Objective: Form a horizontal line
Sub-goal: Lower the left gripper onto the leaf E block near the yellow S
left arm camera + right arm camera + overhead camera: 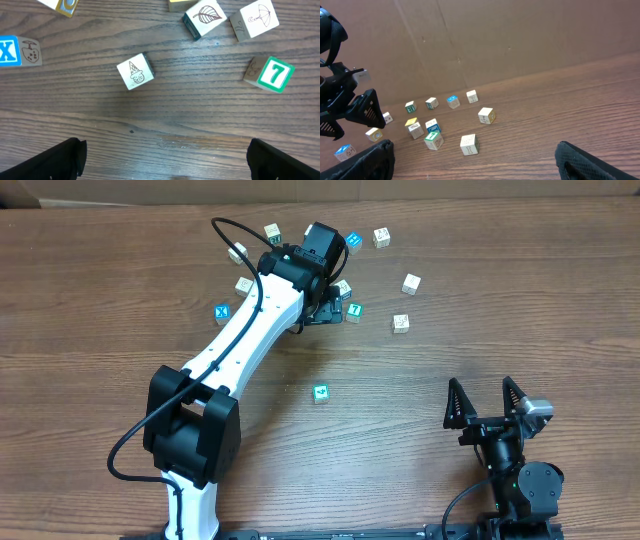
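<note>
**Fig. Scattered letter cubes on the worktop (100, 300), before alignment.** The left gripper (166, 150) hangs over the upper cluster. Its jaws are spread wide and empty, with one dark finger at each lower corner of its wrist view. This stance probably frees it to pick the next cube.

The right gripper (480, 385) is parked at the near right edge, well apart from every cube. It is also spread wide and holds nothing, presumably to stay out of the working arm's way.

The horizontal line does not yet exist. Its likely members lie loose beneath the left gripper:
- The cone cube (134, 71) sits alone.
- The leaf cube (204, 16) and the umbrella cube (257, 19) lie just beside each other.
- The 7 cube (273, 74) lies below them, tilted.

None of these is squared to a neighbour, so each probably needs to be shifted and turned.

Outside this group, the blue X cube (7, 50) lies at the left edge and a pale-yellow cube (179, 4) at the top edge.

**Count.**
- There are two arms and two grippers.
- The overhead view shows twelve cubes: three green-faced, two blue-faced and seven pale or white. The arm may hide more.
- One green cube (321, 393) lies apart, nearer the robot.
- The left wrist view shows seven cubes, whole or cut off.
</note>
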Action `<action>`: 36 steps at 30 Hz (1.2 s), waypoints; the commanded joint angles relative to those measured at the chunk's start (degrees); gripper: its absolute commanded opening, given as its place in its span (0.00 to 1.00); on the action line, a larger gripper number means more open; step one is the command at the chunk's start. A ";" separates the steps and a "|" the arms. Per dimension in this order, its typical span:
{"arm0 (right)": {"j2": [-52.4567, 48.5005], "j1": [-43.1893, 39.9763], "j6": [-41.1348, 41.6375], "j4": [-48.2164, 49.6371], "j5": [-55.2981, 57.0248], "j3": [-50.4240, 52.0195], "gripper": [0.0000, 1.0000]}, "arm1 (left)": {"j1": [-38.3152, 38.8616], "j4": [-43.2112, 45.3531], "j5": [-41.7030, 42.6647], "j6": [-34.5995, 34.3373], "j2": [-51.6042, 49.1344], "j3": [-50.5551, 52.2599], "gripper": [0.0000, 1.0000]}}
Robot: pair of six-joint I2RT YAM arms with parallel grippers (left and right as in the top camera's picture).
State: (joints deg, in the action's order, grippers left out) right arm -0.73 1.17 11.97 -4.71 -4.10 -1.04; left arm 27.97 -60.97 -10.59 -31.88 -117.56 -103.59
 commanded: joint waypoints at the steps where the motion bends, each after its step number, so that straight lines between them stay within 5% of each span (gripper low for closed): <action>1: 0.57 -0.17 -0.04 0.28 -0.07 0.57 1.00 | -0.59 0.17 -0.33 4.11 -0.09 -0.66 0.98; 21: 0.57 -0.17 -0.04 0.28 -0.09 0.57 1.00 | -0.72 3.45 -0.28 4.70 -0.20 -0.66 0.95; 25: 0.57 -0.17 -0.04 0.28 -0.07 0.57 1.00 | -0.72 4.59 0.28 4.70 -0.22 -0.66 0.77; 28: 0.57 -0.17 -0.04 0.28 -0.07 0.57 1.00 | -0.68 5.90 1.73 4.70 -0.33 -0.66 0.36; 30: 0.57 -0.17 -0.04 0.28 -0.09 0.57 1.00 | -0.68 6.86 2.71 4.68 -0.42 -0.66 0.18; 36: 0.57 -0.17 -0.04 0.28 -0.07 0.57 1.00 | -0.35 10.62 5.27 4.70 -2.82 -0.66 0.31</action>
State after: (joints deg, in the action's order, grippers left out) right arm -0.73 1.17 11.99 -4.69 -4.12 -1.04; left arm 27.70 -52.18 -7.27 -27.27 -117.80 -103.59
